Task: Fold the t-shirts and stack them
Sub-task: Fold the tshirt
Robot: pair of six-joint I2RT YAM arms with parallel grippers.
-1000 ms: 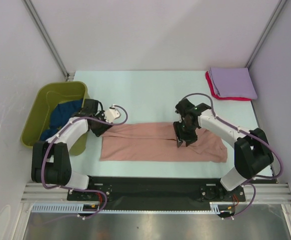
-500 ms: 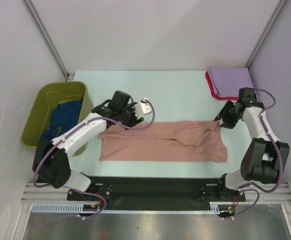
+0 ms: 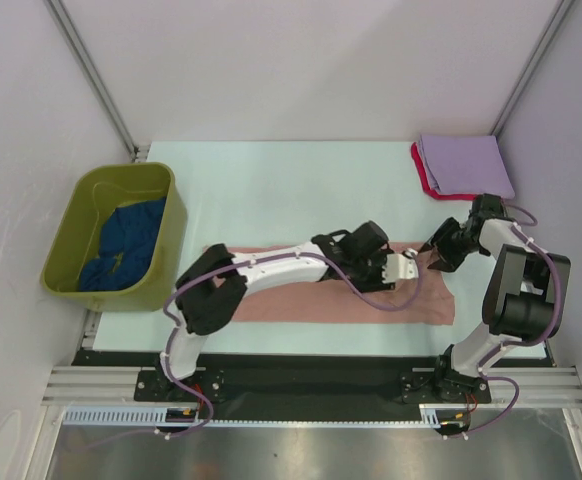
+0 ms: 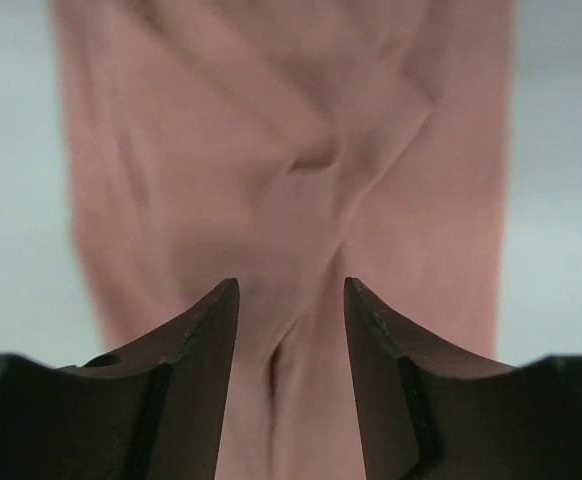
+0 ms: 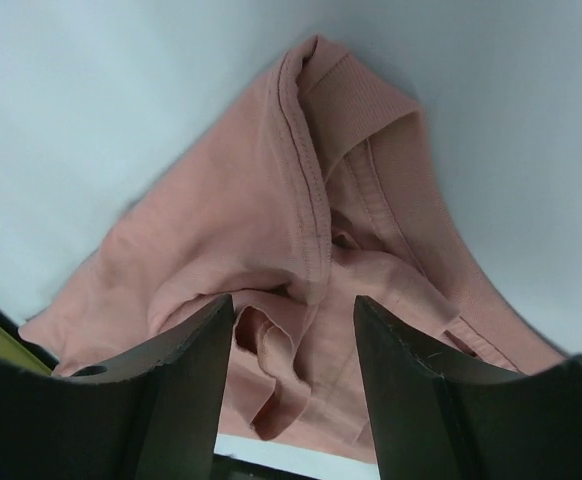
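Observation:
The salmon-pink t-shirt (image 3: 301, 300) lies as a long strip across the near table. My left arm reaches right along it. The left gripper (image 3: 396, 268) is open just above creased pink cloth (image 4: 301, 160), holding nothing (image 4: 291, 285). My right gripper (image 3: 436, 250) is open at the shirt's right end, its jaws (image 5: 294, 300) standing either side of the bunched collar and hem (image 5: 311, 200) without closing on them. The lavender t-shirt (image 3: 466, 163) lies folded on the red t-shirt (image 3: 422, 176) at the back right. The dark blue t-shirt (image 3: 121, 245) is crumpled in the tub.
The olive-green tub (image 3: 81, 200) stands at the left edge of the table. Bare pale-green table top (image 3: 301, 190) lies behind the pink shirt. Grey walls close in the left, back and right sides.
My left arm has swept from the shirt's left end to its right part. My right gripper has gone from mid-shirt to the right end, and the cloth there is bunched.

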